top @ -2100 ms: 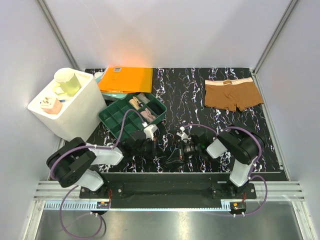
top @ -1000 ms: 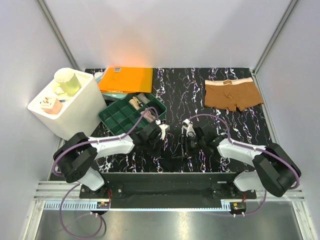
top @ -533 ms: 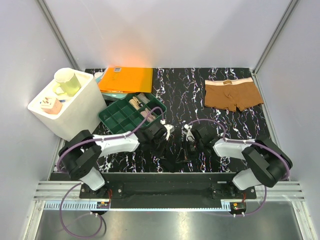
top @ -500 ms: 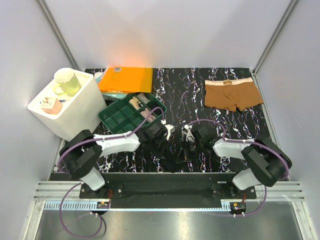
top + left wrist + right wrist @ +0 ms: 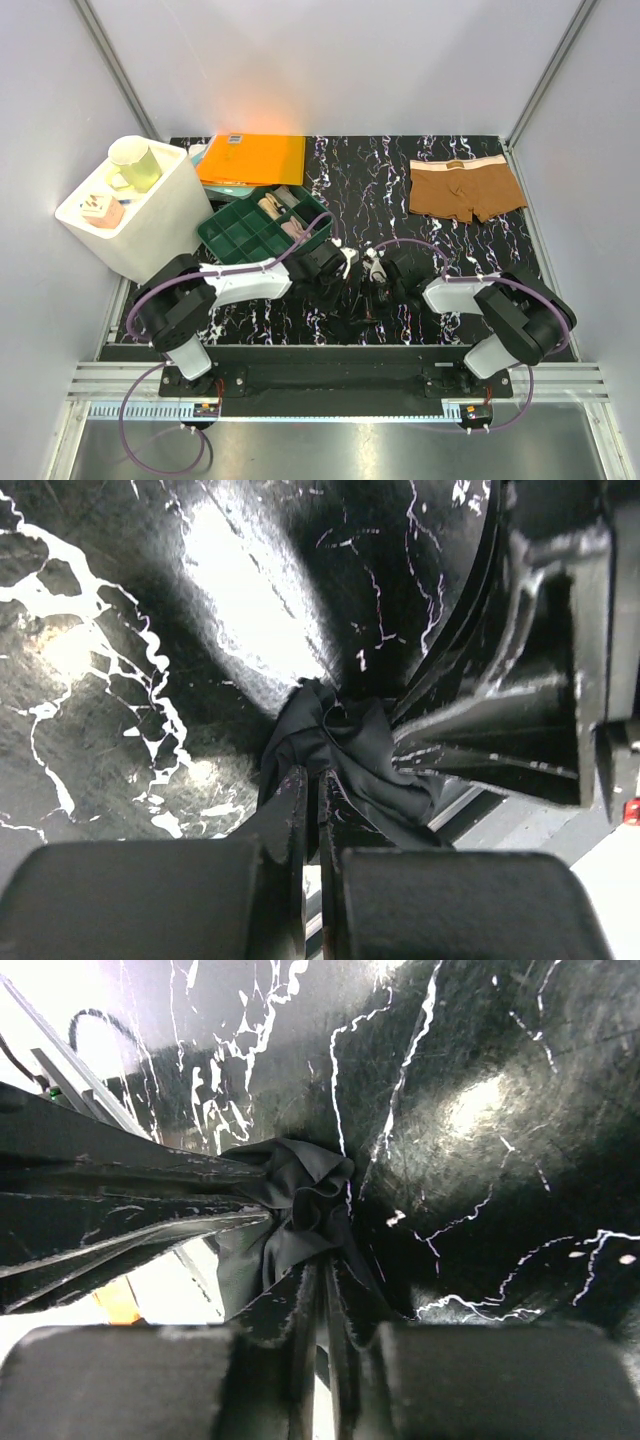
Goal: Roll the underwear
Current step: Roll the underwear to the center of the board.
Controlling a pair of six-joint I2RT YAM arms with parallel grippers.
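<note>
Black underwear [image 5: 335, 742] pinched from both sides, near middle of table's front edge.
Left gripper [image 5: 312, 780] and right gripper [image 5: 322, 1275]: jaws clamped on the crumpled fabric, bunch just ahead of the fingertips. Brown underwear [image 5: 463, 190] flat at far right, well apart.

Seen from overhead, the black underwear [image 5: 340, 742] pretty much melts into the dark marbled mat [image 5: 400, 190], so I can't trace its outline. The arms also cover the tips of the left gripper [image 5: 312, 792] and right gripper [image 5: 322, 1292]. Up close it's one crumpled wad, too bunched to read any waistband, and both grippers run off the bottom edge. Stuff in the green tray [image 5: 207, 236] is too tiny to name, and the orange folder [image 5: 250, 158] hides most of something teal underneath.
</note>
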